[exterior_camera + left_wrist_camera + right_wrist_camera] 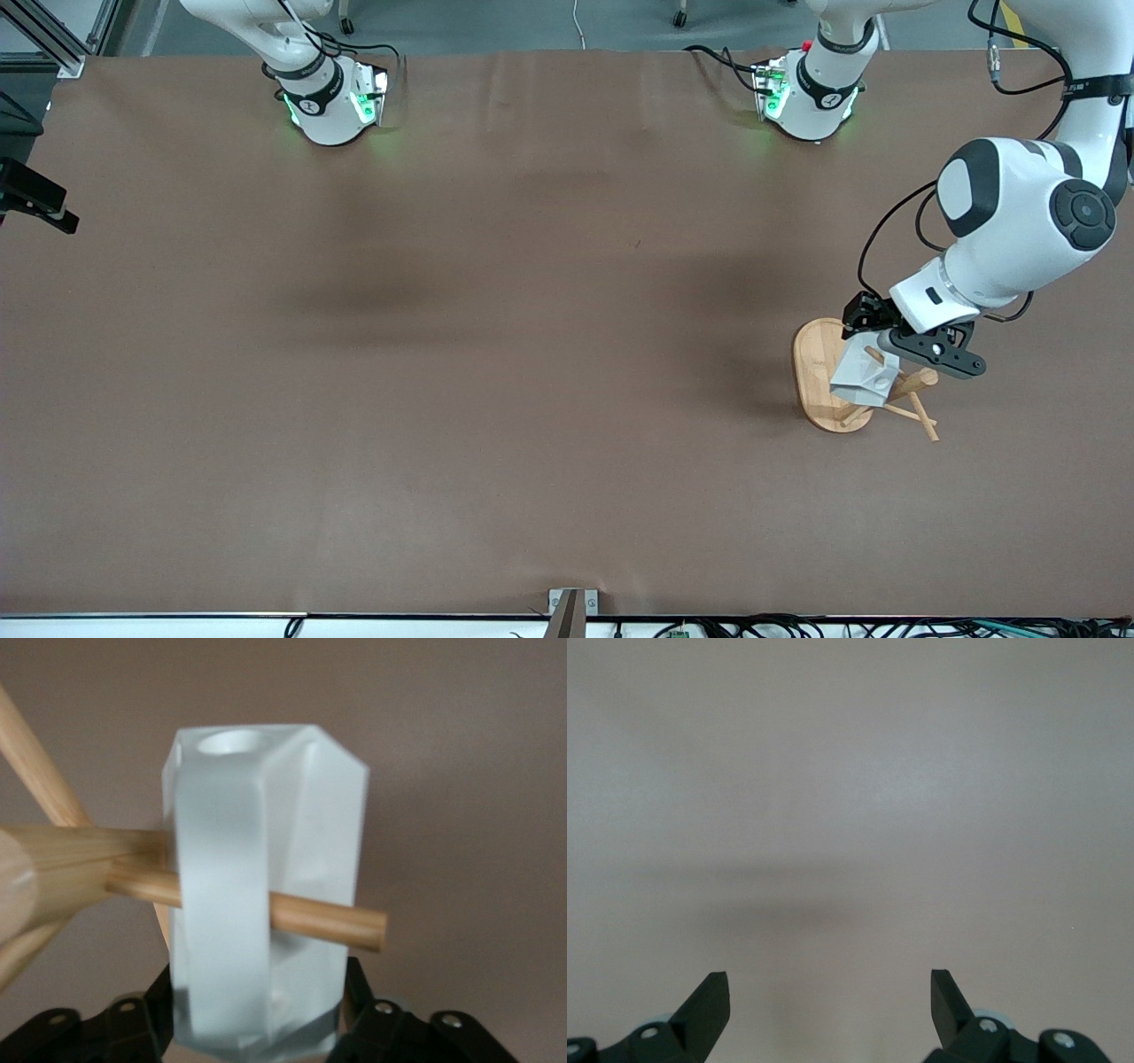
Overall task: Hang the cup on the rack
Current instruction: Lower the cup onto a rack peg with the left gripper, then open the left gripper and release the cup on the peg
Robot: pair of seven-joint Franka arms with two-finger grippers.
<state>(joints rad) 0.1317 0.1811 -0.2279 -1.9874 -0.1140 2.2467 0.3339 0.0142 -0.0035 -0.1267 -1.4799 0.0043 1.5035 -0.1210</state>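
Observation:
The white faceted cup hangs tilted over the bamboo rack, which stands near the left arm's end of the table. My left gripper is opening around the cup's body. In the left wrist view the cup sits between the black fingers, and a thin peg passes through its handle, its tip poking out past the cup. The rack's post is just beside the cup. My right gripper is open and empty over bare table; its fingers just show at the left edge of the front view.
The brown table cover is bare apart from the rack. Other pegs stick out from the rack toward the front camera. My right gripper's black fingers show over the table edge by the right arm's end.

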